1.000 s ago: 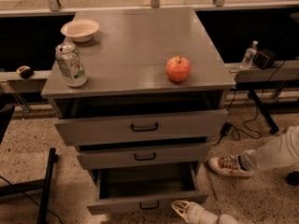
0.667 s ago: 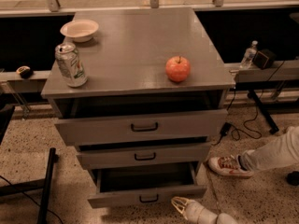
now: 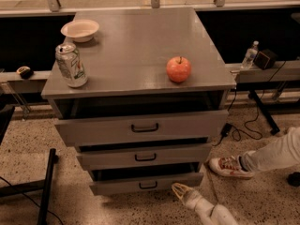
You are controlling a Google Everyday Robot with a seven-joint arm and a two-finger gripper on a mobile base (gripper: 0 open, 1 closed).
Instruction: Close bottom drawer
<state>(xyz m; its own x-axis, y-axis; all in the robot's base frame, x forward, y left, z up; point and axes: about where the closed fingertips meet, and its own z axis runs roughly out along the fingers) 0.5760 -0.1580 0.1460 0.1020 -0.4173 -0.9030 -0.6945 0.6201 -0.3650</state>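
Observation:
The bottom drawer (image 3: 117, 186) is the lowest and narrowest grey front of the cabinet, with a small black handle (image 3: 148, 185). It stands only slightly out, with a thin dark gap above its front; its tray is hidden. My gripper (image 3: 180, 190), pale and on a white arm coming from the lower right, is at floor level just in front of the drawer front's right end, at or very near it. The mid-sized drawer (image 3: 145, 157) and the widest top drawer (image 3: 143, 127) above also stand slightly out.
On the cabinet top (image 3: 131, 46) are a red apple (image 3: 178, 69), a drink can (image 3: 71, 65) and a white bowl (image 3: 80, 30). A person's shoe (image 3: 228, 167) and leg are on the floor at the right. A black stand (image 3: 47, 182) is at the left. A water bottle (image 3: 250, 55) and cables are behind right.
The bottom drawer has slid from well pulled out to nearly in. My gripper has moved toward the cabinet along with its front.

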